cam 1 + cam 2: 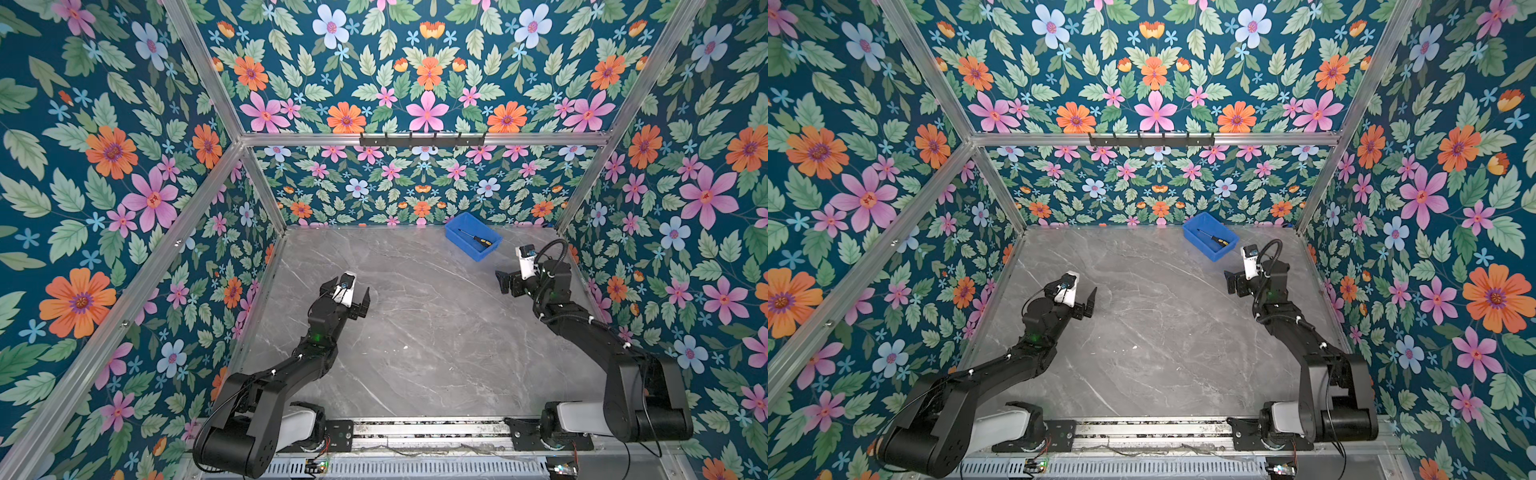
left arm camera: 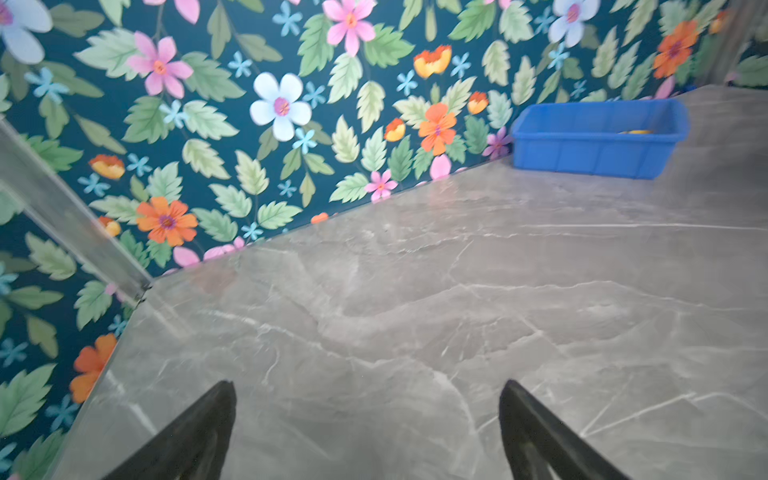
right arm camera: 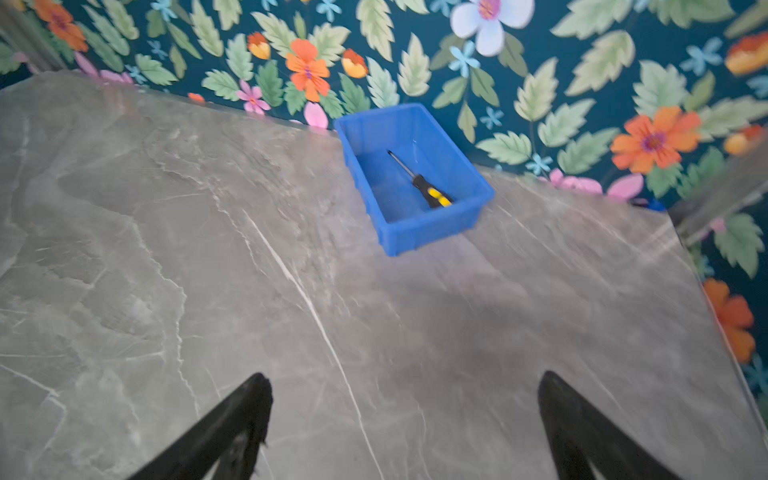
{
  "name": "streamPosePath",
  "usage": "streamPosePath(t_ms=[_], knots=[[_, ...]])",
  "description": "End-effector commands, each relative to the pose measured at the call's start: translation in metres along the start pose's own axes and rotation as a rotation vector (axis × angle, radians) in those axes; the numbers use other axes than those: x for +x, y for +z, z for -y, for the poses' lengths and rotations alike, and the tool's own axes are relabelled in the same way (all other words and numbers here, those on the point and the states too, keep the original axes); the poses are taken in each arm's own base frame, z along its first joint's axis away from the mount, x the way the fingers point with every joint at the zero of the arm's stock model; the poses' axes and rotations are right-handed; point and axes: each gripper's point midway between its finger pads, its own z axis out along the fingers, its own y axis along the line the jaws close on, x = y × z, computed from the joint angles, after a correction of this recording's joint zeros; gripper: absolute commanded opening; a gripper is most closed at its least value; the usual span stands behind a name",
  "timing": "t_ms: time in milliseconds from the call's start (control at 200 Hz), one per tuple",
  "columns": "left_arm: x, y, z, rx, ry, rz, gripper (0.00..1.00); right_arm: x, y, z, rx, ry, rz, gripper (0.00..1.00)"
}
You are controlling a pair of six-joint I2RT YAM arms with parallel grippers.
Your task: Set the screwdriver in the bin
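Screwdriver (image 3: pixel 419 180) flat inside the bin (image 3: pixel 415 239) — right gripper (image 3: pixel 405 378) wide, clear

Screwdriver (image 1: pixel 475 237) lying diagonal inside bin (image 1: pixel 459 244); bin at table's (image 1: pixel 415 332) back edge.

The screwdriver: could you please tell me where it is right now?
In both top views the screwdriver lies inside the blue bin just right of centre on the table, by the back wall, beyond the right end effector.
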Motion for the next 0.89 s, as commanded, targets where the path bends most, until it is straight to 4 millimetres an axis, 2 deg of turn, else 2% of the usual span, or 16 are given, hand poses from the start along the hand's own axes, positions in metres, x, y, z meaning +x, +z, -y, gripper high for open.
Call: streamPosePath(t_ms=[0, 175, 275, 370, 565, 675, 890], knots=[[0.010, -0.005, -0.025, -0.117, -0.021, -0.005, 1.00, 0.011, -0.014, 0.011, 0.059, 0.041, 0.007, 0.99], [0.033, -0.010, -0.053, -0.239, -0.102, -0.021, 1.00, 0.038, -0.025, 0.019, 0.093, 0.069, -0.003, 0.99], [0.035, -0.013, -0.063, -0.287, -0.148, 0.036, 1.00, 0.047, -0.025, 0.023, 0.122, 0.098, -0.040, 0.99], [0.035, -0.008, -0.065, -0.293, -0.141, 0.033, 1.00, 0.051, -0.026, 0.027, 0.147, 0.119, -0.050, 0.99], [0.043, -0.001, -0.074, -0.318, -0.147, 0.028, 1.00, 0.057, -0.025, 0.024, 0.130, 0.183, -0.049, 0.99], [0.048, -0.003, -0.079, -0.336, -0.167, 0.042, 1.00, 0.052, -0.020, 0.019, 0.096, 0.242, 0.009, 0.99], [0.055, -0.006, -0.081, -0.342, -0.171, 0.066, 1.00, 0.066, -0.010, 0.017, 0.078, 0.220, 0.033, 0.99]])
